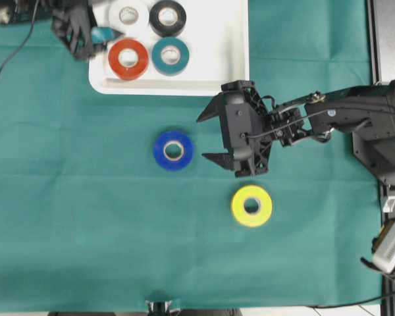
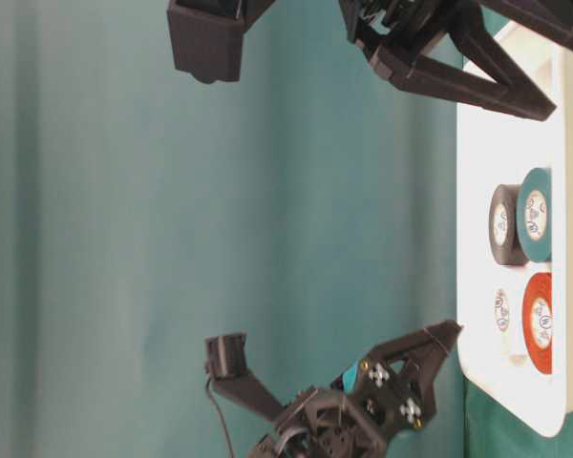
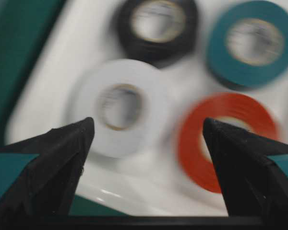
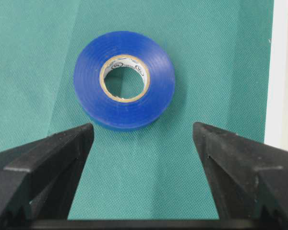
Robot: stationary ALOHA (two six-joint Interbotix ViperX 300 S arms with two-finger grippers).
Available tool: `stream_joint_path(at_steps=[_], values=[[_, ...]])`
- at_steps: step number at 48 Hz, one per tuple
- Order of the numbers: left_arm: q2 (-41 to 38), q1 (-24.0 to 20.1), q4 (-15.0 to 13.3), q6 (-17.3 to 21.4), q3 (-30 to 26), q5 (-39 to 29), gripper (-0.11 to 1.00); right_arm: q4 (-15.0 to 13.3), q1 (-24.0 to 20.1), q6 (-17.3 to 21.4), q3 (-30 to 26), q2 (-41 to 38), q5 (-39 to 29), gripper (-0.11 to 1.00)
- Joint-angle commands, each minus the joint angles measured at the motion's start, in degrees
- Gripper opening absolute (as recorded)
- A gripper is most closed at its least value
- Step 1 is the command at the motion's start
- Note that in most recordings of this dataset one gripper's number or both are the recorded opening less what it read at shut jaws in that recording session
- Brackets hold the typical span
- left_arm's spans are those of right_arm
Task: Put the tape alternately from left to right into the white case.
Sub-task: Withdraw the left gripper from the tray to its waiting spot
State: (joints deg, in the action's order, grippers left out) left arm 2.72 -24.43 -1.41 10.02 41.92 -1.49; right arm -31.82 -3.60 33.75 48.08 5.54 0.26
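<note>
Four tape rolls lie in the white case (image 1: 234, 66); the blue roll (image 1: 173, 150) and yellow roll (image 1: 251, 206) lie on the cloth (image 1: 66, 197). The right gripper (image 1: 214, 137), jaws spread and empty, faces the blue roll and could nudge it away. The left gripper (image 1: 116, 37), also spread empty, sits at the case's edge and might bump it.

Four rolls lie flat in the white case (image 1: 234, 46), white roll (image 1: 129, 13) and black roll (image 1: 167, 18) behind red-orange roll (image 1: 128, 58) and teal roll (image 1: 170, 56), while blue roll (image 1: 173, 150) and yellow roll (image 1: 251, 206) lie flat on the cloth outside it.
</note>
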Motion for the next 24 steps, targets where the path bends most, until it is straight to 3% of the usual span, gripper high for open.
stream_joint_path(at_steps=[1, 24], values=[[3.25, 2.9, 0.09, -0.09, 0.97, 0.18, 1.0, 0.09, -0.09, 0.0, -0.53, 0.62, 0.44, 0.86], [9.49, 16.52, 0.09, -0.35, 5.54, 0.18, 1.0, 0.09, -0.09, 0.0, -0.62, 0.62, 0.44, 0.86]])
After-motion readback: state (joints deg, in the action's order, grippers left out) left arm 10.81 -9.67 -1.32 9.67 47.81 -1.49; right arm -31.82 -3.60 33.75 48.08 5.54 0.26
